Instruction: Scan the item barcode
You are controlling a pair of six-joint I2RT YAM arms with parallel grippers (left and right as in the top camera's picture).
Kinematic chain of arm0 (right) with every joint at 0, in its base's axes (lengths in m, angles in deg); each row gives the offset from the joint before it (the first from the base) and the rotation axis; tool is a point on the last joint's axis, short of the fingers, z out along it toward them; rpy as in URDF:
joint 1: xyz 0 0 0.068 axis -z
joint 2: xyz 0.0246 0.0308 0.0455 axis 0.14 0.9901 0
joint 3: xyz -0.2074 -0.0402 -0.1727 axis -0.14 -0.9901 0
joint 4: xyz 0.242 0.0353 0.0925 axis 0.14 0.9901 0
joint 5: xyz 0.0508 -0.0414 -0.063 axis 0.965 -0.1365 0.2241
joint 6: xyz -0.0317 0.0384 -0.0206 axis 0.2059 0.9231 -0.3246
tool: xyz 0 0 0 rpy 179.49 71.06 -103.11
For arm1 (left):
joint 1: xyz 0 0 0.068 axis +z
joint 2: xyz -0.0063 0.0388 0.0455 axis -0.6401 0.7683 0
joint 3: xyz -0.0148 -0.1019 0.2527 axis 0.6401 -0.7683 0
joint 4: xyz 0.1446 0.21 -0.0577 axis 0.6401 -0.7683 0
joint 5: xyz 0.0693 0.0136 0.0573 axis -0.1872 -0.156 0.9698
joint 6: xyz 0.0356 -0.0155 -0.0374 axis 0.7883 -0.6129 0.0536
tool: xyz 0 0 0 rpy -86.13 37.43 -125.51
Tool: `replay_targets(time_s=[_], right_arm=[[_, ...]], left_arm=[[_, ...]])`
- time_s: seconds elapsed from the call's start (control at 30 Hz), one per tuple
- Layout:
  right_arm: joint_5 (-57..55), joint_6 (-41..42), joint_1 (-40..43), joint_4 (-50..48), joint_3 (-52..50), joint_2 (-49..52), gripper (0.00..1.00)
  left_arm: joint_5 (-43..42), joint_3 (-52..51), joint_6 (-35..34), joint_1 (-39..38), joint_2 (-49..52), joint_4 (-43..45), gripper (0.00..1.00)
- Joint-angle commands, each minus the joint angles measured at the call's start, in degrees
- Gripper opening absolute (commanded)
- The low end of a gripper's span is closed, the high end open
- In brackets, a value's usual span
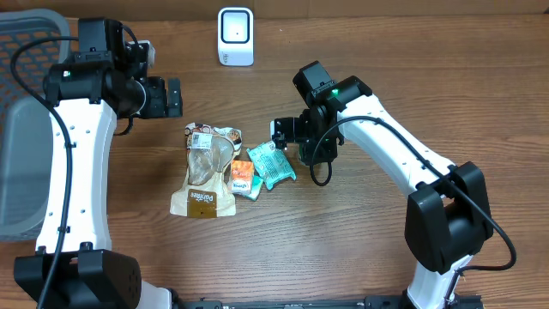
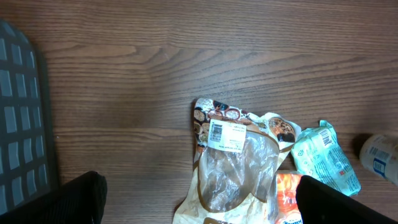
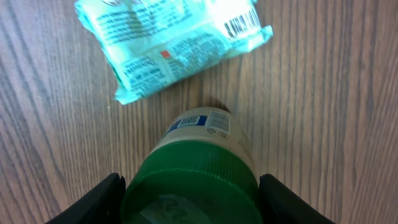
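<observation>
Because the scanner (image 1: 235,36) stands at the far edge of the table (image 1: 369,266), well apart from the goods, any item has to be carried up to it. The right gripper (image 3: 189,180) has its two fingers pressed against the sides of a small bottle (image 3: 200,130). The bottle's green lid fills the gap between them. It is held low, lid toward the wrist, with its far end at or just above the wood (which of the two cannot be told), just beside a teal packet (image 1: 271,163). Its label faces the wrist camera, and a barcode can be made out there.

To the left of the teal packet lie an orange packet (image 1: 243,178) and a windowed snack pouch (image 1: 206,172). They are bunched mid-table, probably so that either arm can reach them. The left gripper (image 1: 165,97) hovers near the pouch's far end, fingers spread wide with nothing between them, likely keeping clear of the route to the scanner. A grey basket (image 1: 21,129) sits at the left edge. The bottle looks to be the item in hand, and it has not yet been scanned.
</observation>
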Motion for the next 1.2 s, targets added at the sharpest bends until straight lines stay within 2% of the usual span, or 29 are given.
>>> replay_targets(time_s=[0.0, 0.23, 0.53, 0.57, 0.6, 0.63, 0.73, 0.83, 1.0, 1.1, 1.17], right_arm=[[3.1, -2.3, 0.3, 0.1, 1.2, -0.7, 0.52], [3.2, -11.3, 0.3, 4.2, 1.0, -0.7, 0.51], [3.2, -11.1, 0.3, 4.3, 1.0, -0.7, 0.64], [3.2, -10.7, 0.3, 4.3, 1.0, -0.7, 0.71], [3.2, -10.6, 0.3, 4.3, 1.0, -0.7, 0.94], [3.2, -10.6, 0.3, 4.3, 1.0, -0.7, 1.00], [3.2, -9.7, 0.3, 4.0, 1.0, -0.7, 1.00], [3.0, -3.1, 0.3, 2.0, 1.1, -0.7, 1.00], [3.0, 13.8, 0.3, 0.2, 3.0, -0.7, 1.00], [3.0, 30.9, 0.4, 0.8, 5.7, -0.7, 1.00], [2.7, 45.5, 0.7, 1.9, 7.5, -0.7, 1.00]], left_arm=[[-0.8, 1.1, 1.1, 0.3, 0.4, 0.2, 0.99], [-0.8, 1.1, 1.1, 0.3, 0.4, 0.2, 0.99], [-0.8, 1.1, 1.1, 0.3, 0.4, 0.2, 0.99], [-0.8, 1.1, 1.1, 0.3, 0.4, 0.2, 1.00], [-0.8, 1.1, 1.1, 0.3, 0.4, 0.2, 1.00], [-0.8, 1.1, 1.1, 0.3, 0.4, 0.2, 1.00], [-0.8, 1.1, 1.1, 0.3, 0.4, 0.2, 1.00], [-0.8, 1.1, 1.1, 0.3, 0.4, 0.2, 0.99], [-0.8, 1.1, 1.1, 0.3, 0.4, 0.2, 1.00], [-0.8, 1.1, 1.1, 0.3, 0.4, 0.2, 0.99], [-0.8, 1.1, 1.1, 0.3, 0.4, 0.2, 0.99]])
